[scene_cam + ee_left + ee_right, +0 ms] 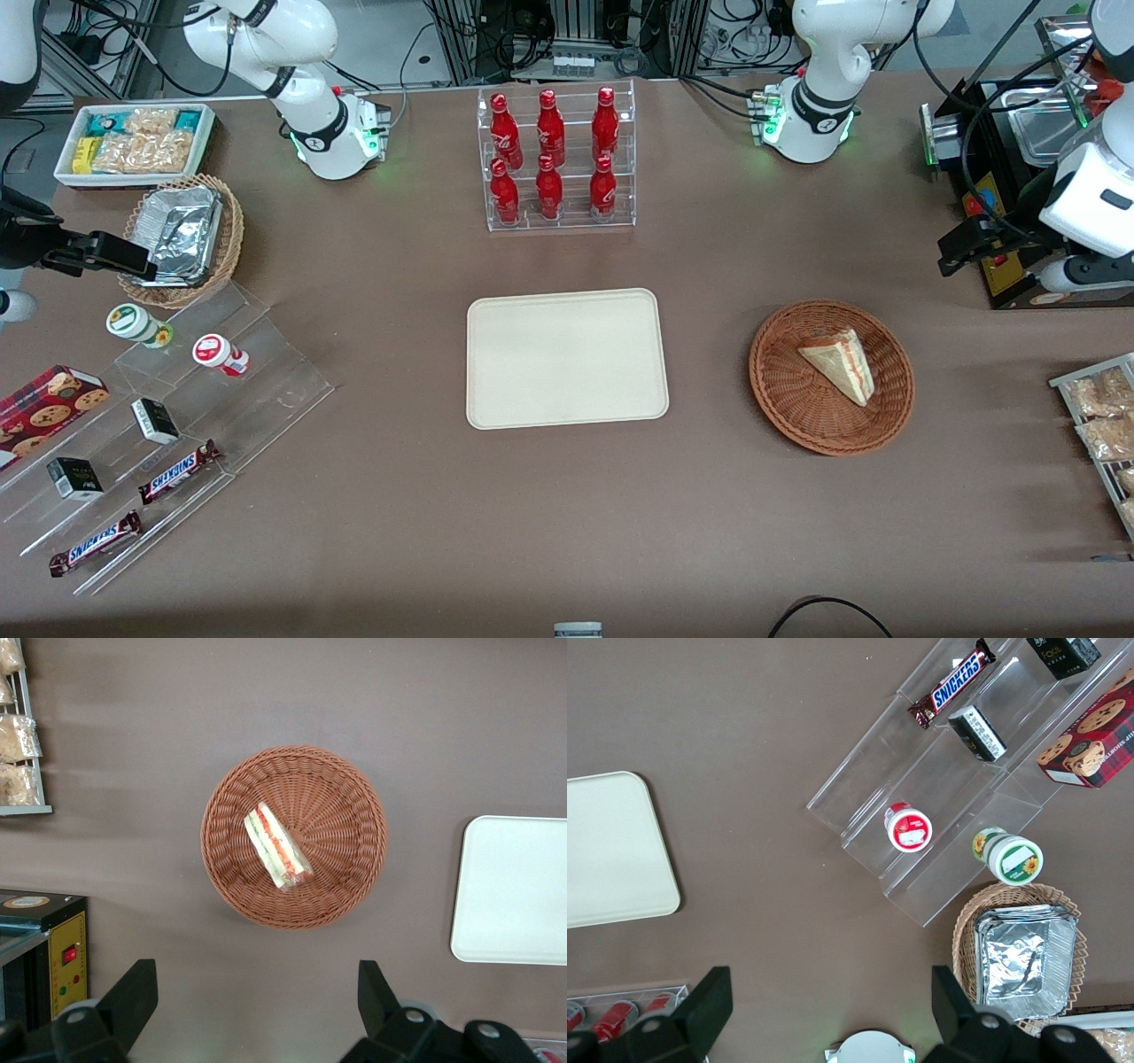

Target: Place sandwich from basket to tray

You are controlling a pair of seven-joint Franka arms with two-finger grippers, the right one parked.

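above the table: our left arm's black two-finger gripper (257, 1010) hangs high over the bare brown cloth, fingers spread wide, pinching nothing, just beside the basket.
sandwich: the small triangular wedge of pale bread with red and green filling (840, 363) lies in the round reddish-brown woven wicker basket (788, 399), alone there.
tray: the flat cream-coloured rectangular plastic tray (567, 359) holds nothing, well apart from the basket.
risk: we judge the soft wedge could squash or shed layers under a hard pinch; it seems to lie tilted, though we cannot be sure.
risk: fingers may catch the wicker rim and drag the light basket.
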